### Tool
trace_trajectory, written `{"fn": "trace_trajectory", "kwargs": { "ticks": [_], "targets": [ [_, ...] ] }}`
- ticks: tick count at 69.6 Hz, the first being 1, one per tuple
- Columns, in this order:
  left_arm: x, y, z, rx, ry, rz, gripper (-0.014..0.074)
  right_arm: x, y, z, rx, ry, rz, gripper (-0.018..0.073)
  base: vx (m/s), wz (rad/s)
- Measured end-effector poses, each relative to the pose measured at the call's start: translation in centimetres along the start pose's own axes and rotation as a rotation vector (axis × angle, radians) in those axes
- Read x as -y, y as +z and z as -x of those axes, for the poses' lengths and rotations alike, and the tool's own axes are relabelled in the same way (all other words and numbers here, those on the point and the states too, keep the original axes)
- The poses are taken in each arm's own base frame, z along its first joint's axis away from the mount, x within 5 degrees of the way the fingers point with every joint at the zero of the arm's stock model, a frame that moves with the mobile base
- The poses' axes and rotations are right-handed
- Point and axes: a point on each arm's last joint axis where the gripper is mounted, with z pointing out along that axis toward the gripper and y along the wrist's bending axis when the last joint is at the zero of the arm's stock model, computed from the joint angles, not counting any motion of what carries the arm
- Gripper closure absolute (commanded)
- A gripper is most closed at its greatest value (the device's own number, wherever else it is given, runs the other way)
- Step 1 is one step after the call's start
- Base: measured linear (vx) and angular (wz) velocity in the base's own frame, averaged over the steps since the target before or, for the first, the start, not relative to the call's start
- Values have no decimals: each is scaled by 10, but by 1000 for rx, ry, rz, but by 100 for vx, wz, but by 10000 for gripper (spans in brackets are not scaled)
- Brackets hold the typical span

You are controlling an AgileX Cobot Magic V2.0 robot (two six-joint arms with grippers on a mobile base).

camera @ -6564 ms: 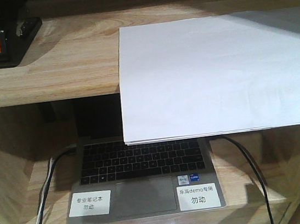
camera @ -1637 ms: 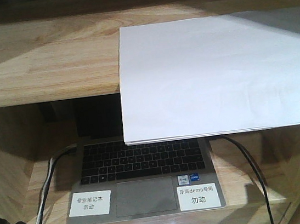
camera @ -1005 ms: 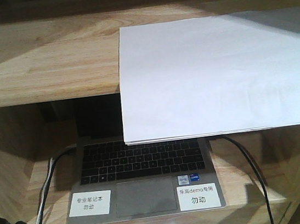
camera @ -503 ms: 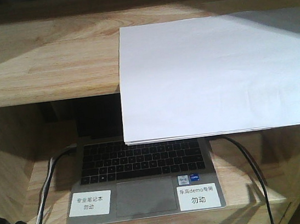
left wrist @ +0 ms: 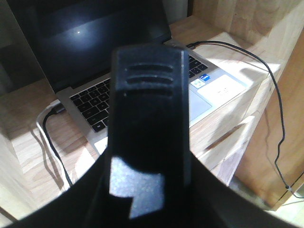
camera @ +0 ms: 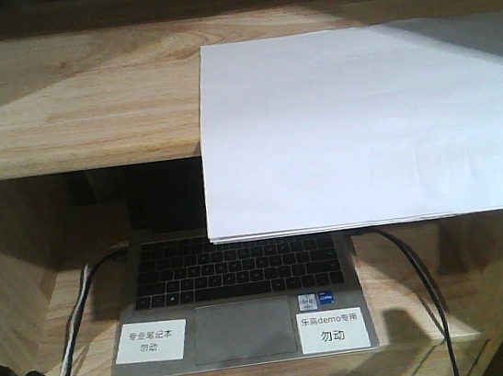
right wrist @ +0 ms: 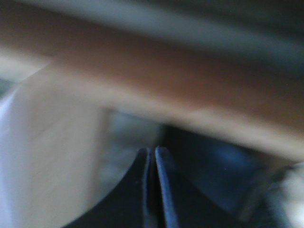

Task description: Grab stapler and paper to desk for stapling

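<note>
The paper lay on the upper counter at 2 o'clock in the front view. Its near edge overhung the open laptop on the lower counter at 6 o'clock. In the left wrist view a black ribbed body filled the centre. It was apparently the stapler, grasped by the left gripper, with the laptop keyboard behind it at 10 o'clock. The right gripper was clenched, fingers pressed together. Its surroundings were too blurred to identify.
</note>
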Motion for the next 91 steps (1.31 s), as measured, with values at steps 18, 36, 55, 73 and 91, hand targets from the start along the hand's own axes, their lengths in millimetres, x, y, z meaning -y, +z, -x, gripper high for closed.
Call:
{"fn": "trace_trajectory", "kwargs": {
  "ticks": [18, 36, 55, 73, 91],
  "targets": [
    [0, 0, 0, 0, 0, 0, 603, -8, -2, -12, -197, -39, 116, 159, 0, 0],
    [0, 0, 0, 0, 0, 0, 603, -23, -7, -17, -283, -46, 296, 58, 0, 0],
    [0, 0, 0, 0, 0, 0, 603, -43, 5, -17, -329, -36, 320, 58, 0, 0],
    [0, 0, 0, 0, 0, 0, 603, -55, 32, -26, -407, -69, 295, 61, 0, 0],
    [0, 0, 0, 0, 0, 0, 603, -63, 60, -31, -415, -69, 313, 78, 0, 0]
  ]
}}
